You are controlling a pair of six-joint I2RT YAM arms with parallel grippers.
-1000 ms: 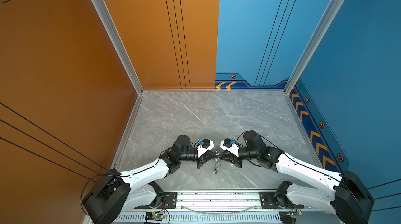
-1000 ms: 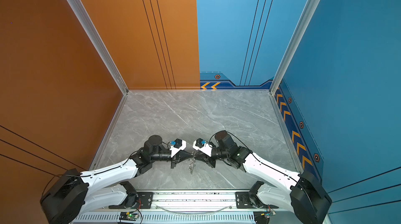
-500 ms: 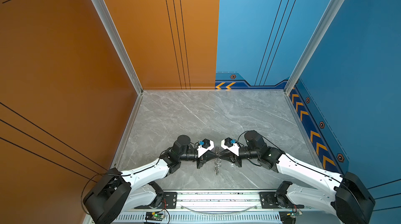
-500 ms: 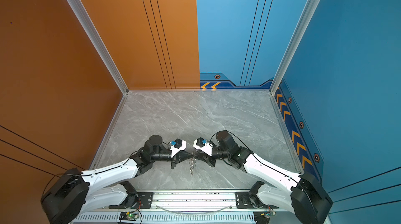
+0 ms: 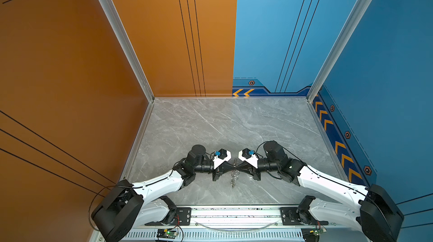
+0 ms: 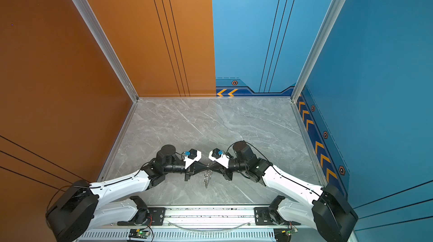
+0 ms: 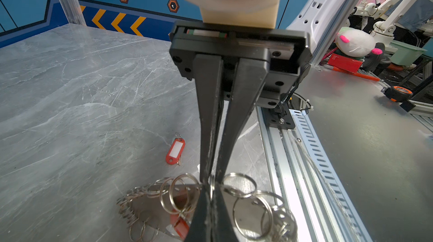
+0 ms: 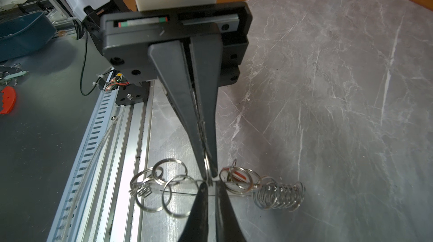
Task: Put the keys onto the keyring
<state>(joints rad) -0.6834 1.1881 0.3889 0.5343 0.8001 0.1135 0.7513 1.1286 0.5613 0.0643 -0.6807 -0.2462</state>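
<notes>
Both grippers meet tip to tip above the table's front middle. The keyring (image 7: 150, 197), a flat band edged with silver split rings, hangs between them and droops in both top views (image 5: 233, 178) (image 6: 207, 179). My left gripper (image 7: 210, 188) (image 8: 209, 172) (image 5: 232, 167) is shut on one split ring. My right gripper (image 8: 209, 185) (image 7: 209, 177) (image 5: 237, 167) is closing on the same ring from the opposite side. One of the keys (image 7: 175, 150), with a red tag, lies loose on the table. Another red tag (image 7: 180, 225) (image 8: 237, 175) shows among the rings; whether it hangs on one is unclear.
The grey marble table (image 5: 210, 123) is walled on three sides. A slotted aluminium rail (image 7: 295, 158) (image 8: 103, 135) runs along its front edge, just below the grippers. Beyond the rail lie a tape measure (image 7: 398, 92), a plush toy (image 7: 353, 41) and a blue bin (image 8: 21, 32).
The right gripper's jaws are closing on the ring. Both arms stay tip to tip in the same place, and the keyring still hangs between them.
</notes>
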